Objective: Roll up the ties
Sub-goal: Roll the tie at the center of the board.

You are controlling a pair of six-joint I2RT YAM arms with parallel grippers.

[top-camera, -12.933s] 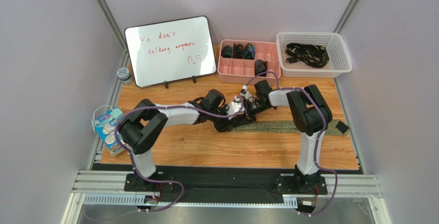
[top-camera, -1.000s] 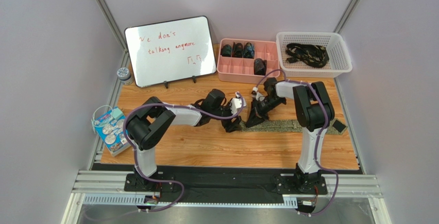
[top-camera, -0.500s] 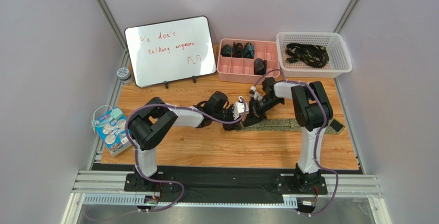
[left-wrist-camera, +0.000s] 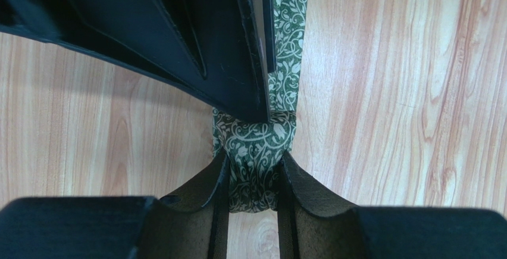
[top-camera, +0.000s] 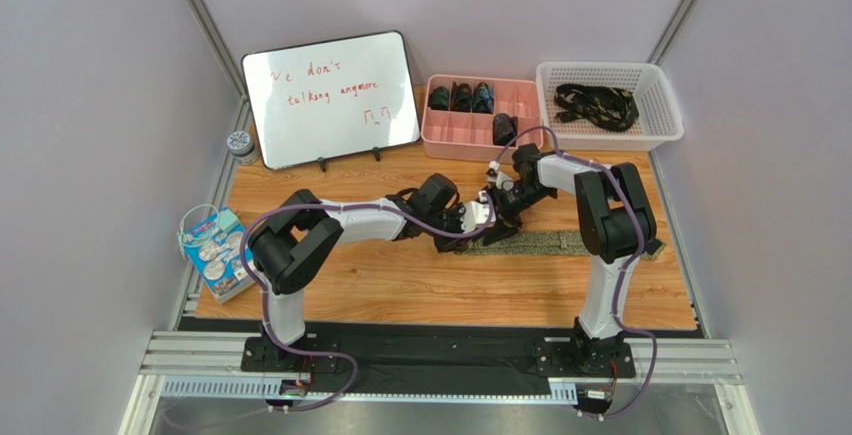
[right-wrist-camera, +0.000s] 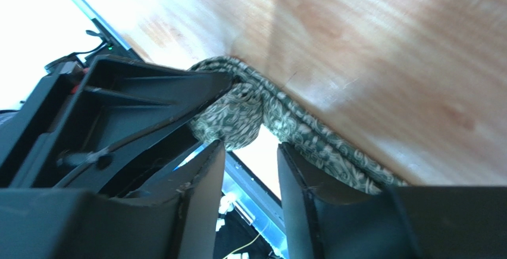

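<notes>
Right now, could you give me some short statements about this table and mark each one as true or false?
1. The left gripper squeezes the rolled end of the green tie. True.
2. The white basket is empty. False: dark ties lie in it.
3. The whiteboard stands left of the pink tray. True.
4. The right gripper is clamped on the tie. False: its fingers stand apart, with nothing in the gap between them.

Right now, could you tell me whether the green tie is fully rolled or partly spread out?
Partly rolled: the left claw pinches a small roll of the green tie; the rest lies flat on the table.
</notes>
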